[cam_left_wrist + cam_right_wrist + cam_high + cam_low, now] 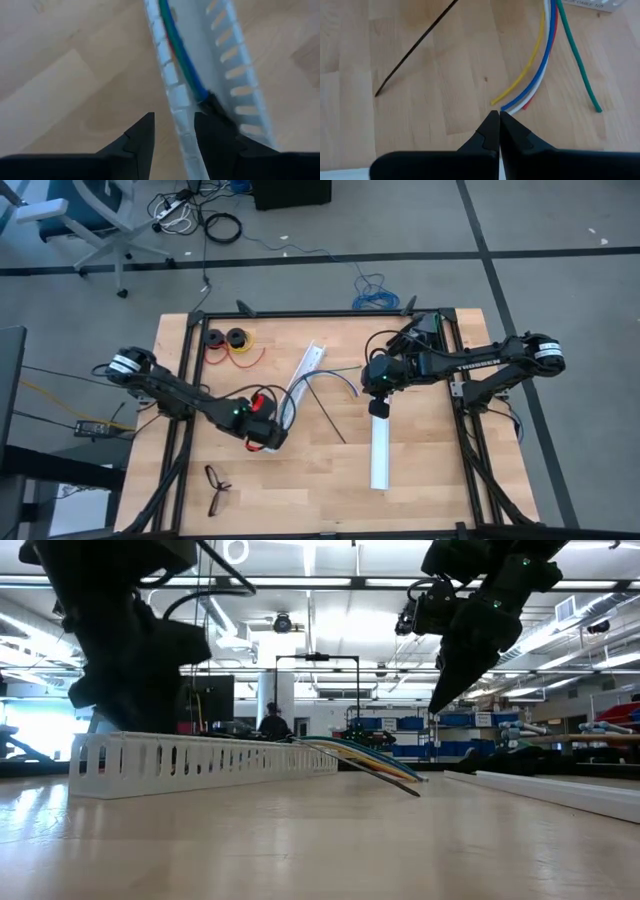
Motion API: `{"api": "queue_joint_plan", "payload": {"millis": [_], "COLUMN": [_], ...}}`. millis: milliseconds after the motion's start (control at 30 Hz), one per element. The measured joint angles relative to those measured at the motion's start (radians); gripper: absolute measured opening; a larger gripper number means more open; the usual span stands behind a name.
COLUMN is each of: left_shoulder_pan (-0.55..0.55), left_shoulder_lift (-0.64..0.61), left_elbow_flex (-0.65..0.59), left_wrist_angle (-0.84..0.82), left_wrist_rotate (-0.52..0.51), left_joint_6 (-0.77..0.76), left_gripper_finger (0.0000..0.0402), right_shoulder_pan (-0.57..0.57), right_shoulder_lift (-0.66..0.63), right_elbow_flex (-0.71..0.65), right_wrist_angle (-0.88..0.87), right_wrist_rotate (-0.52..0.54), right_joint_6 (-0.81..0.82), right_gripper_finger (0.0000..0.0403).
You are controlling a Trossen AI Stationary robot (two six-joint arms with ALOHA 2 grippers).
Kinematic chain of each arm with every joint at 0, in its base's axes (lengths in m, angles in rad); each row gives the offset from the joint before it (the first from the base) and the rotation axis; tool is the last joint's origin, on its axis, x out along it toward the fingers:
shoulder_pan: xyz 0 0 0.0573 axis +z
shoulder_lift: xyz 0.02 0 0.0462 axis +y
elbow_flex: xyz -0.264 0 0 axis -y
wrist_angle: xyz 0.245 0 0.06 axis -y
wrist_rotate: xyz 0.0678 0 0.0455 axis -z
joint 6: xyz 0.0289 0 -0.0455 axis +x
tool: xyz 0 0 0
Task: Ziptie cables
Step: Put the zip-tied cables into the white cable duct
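Observation:
The cables (335,375), thin blue, yellow, white, red and green wires, lie along a white slotted rail (303,372) and stick out past its far end (370,760). A small black connector (215,102) ends them inside the rail. The ziptie (328,415), a thin black strip, sticks out from the cables over the wood. My left gripper (175,125) is open at the rail's near end, with one finger outside the rail's side wall and the other over the channel by the connector. My right gripper (498,114) is shut and hangs above the table just short of the loose wire ends (520,102). My left gripper slants down over the rail's near end with the side wall (180,100) between its fingers. A gap shows between the outer finger (142,137) and the wall. Whether the inner finger (212,130) touches the wall or the connector, I cannot tell.
A second white rail (381,450) lies on the right half of the table. A red and yellow wire with two black spools (230,340) sits at the far left. A small black object (217,485) lies near the front edge. Bare wood shows around the ziptie.

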Motion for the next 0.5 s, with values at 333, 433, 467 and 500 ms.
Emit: {"api": "queue_joint_plan", "payload": {"millis": [333, 433, 467, 500], "left_shoulder_pan": [-0.005, -0.005, -0.005, -0.005], "left_shoulder_lift": [0.009, 0.009, 0.009, 0.009], "left_elbow_flex": [0.000, 0.000, 0.000, 0.000], "left_wrist_angle": [-0.072, -0.126, -0.136, -0.146], "left_wrist_rotate": [-0.009, -0.050, -0.060, -0.066], "left_joint_6": [0.405, 0.507, 0.546, 0.584], "left_gripper_finger": [0.0053, 0.0031, 0.0025, 0.0021], "right_shoulder_pan": [-0.001, -0.001, -0.001, -0.001], "right_shoulder_lift": [0.000, 0.000, 0.000, 0.002], "right_elbow_flex": [0.000, 0.000, 0.000, 0.000], "right_wrist_angle": [0.046, 0.087, 0.099, 0.112], "right_wrist_rotate": [0.000, 0.000, 0.000, 0.000], "right_joint_6": [0.000, 0.000, 0.000, 0.000], "right_gripper_finger": [0.0001, 0.0001, 0.0001, 0.0001]}}
